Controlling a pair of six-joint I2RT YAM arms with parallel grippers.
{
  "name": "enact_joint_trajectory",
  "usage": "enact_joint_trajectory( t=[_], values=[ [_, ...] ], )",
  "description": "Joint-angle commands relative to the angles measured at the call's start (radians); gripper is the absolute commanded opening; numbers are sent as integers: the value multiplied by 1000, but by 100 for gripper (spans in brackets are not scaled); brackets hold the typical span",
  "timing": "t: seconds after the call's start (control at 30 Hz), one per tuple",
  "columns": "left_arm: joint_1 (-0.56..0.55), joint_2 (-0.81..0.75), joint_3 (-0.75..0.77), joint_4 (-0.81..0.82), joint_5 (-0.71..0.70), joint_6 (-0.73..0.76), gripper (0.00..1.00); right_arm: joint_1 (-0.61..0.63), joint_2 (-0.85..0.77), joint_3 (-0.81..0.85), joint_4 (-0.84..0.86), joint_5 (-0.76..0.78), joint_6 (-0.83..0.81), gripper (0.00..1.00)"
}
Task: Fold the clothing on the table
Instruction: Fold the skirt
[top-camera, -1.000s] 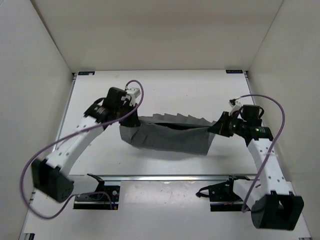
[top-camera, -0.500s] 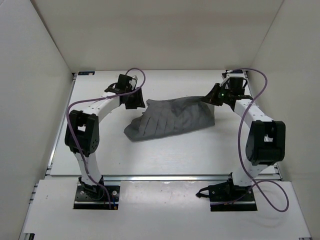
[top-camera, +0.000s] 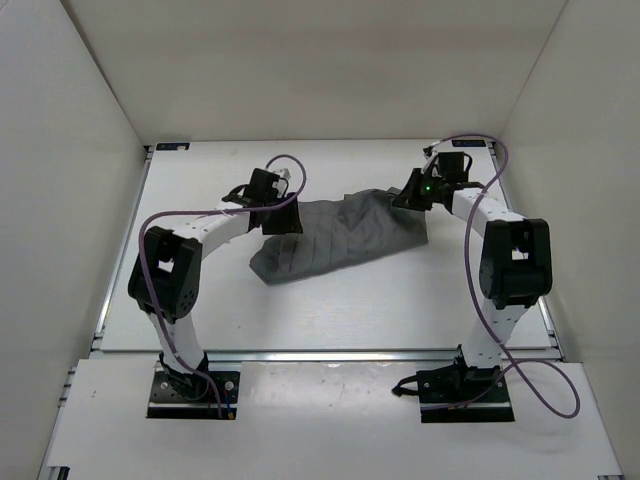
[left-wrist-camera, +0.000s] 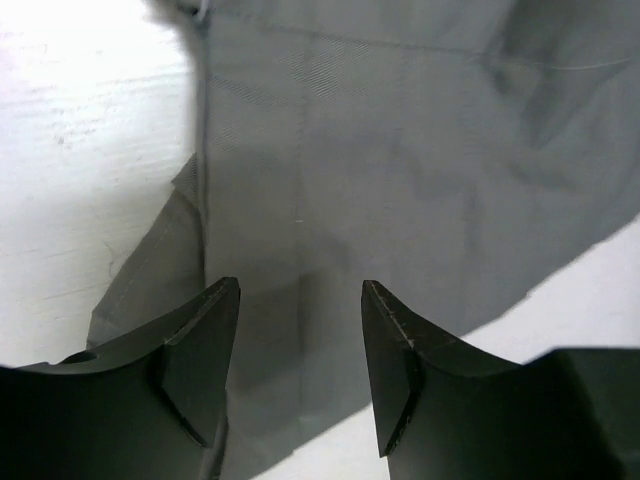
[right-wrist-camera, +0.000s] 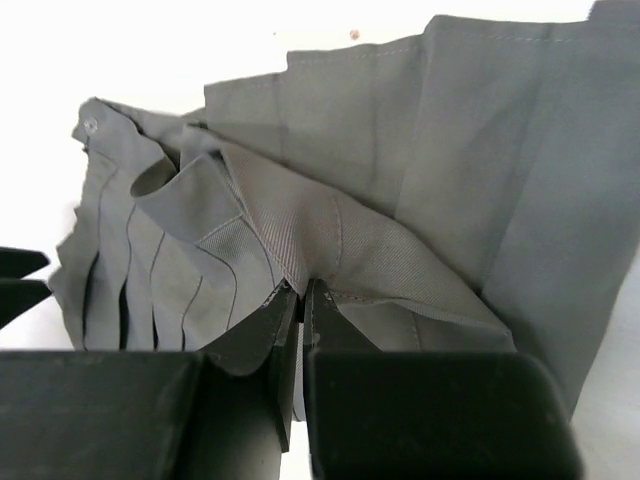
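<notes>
Now | clothing: far half of the counter, long axis left to right between both arms | left fingers: apart, empty, over its left end | right fingers: pinched on a fold at its right end | likely regrasp: cloth lies directly below left fingers

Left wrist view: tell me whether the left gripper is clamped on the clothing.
No, the left gripper stands open with a clear gap, and the clothing lies unpinched beneath it.

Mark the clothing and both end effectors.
clothing (top-camera: 335, 238): top external view, pleated middle.
left end effector (left-wrist-camera: 300, 300): left wrist view, between open fingertips.
right end effector (right-wrist-camera: 303, 290): right wrist view, between shut fingertips.
</notes>
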Motion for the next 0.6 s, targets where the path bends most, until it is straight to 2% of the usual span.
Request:
enact_joint_trajectory(
  t=[0.0, 0.17, 0.23, 0.43, 0.57],
  values=[
    [14, 4, -35, 48, -17, -20, 63, 16, -82, -16, 9, 20, -42, 0],
    [31, 41, 23, 44, -108, -10, 62, 14, -148, -98, 45, -5, -30, 0],
    [40, 61, 33, 68, -103, -2, 62, 22, -160, -117, 39, -5, -33, 0],
    [39, 196, 207, 41, -90, 23, 58, 34, -171, -138, 49, -11, -33, 0],
    [30, 267, 266, 48, -83, 24, 58, 34, -185, -148, 60, -20, -28, 0]
  ],
)
